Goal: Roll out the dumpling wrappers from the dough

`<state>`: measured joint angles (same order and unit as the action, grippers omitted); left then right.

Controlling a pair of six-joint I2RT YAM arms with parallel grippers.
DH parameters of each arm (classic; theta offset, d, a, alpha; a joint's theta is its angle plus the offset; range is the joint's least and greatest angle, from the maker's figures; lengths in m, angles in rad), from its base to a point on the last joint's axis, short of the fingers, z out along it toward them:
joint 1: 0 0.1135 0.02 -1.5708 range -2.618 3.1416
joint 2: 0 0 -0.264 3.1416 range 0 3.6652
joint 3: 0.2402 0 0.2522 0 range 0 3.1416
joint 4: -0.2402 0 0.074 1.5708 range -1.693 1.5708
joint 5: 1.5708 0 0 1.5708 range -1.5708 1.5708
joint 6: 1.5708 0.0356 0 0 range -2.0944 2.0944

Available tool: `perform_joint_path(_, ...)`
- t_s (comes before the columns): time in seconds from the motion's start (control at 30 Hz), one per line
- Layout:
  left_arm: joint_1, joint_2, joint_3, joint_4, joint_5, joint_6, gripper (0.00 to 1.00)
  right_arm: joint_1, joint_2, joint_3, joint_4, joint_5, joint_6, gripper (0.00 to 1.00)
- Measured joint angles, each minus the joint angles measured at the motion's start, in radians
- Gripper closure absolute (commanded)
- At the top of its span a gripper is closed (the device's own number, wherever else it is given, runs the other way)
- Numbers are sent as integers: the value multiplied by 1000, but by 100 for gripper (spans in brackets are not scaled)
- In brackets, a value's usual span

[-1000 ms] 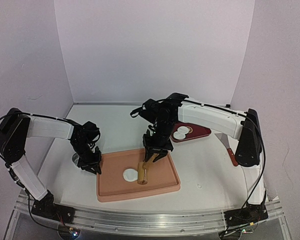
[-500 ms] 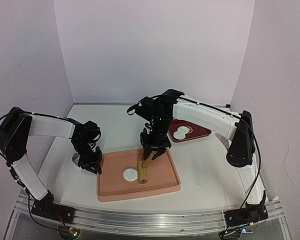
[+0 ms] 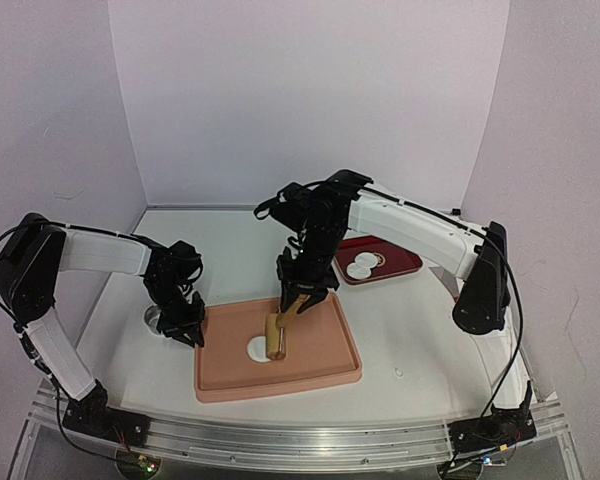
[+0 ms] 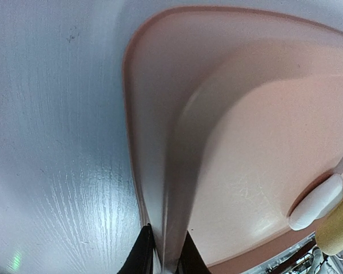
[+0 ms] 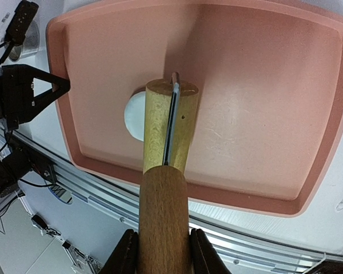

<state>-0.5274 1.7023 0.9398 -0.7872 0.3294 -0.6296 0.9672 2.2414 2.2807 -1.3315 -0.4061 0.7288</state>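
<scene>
A lab test booth: plain white walls (image 3: 310, 100) box in a white table (image 3: 410, 340) on aluminium rails (image 3: 300, 440).

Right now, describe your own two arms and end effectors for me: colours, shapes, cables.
The left arm and right arm both have smooth white link shells joined by chunky black joints. The left end effector and right end effector are all black, each with two chunky, tapering fingers. Thin black cables loop loosely alongside each arm. No markings are readable.

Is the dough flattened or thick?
Thick: the dough shows a raised, rounded edge in the left wrist view; the rolling pin covers part of it.
</scene>
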Motion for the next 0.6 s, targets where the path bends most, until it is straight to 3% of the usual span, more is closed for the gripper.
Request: perform_joint_path(0.6, 0, 0, 0, 1, 0, 0, 100, -5, 27, -49, -5, 32, -24, 100)
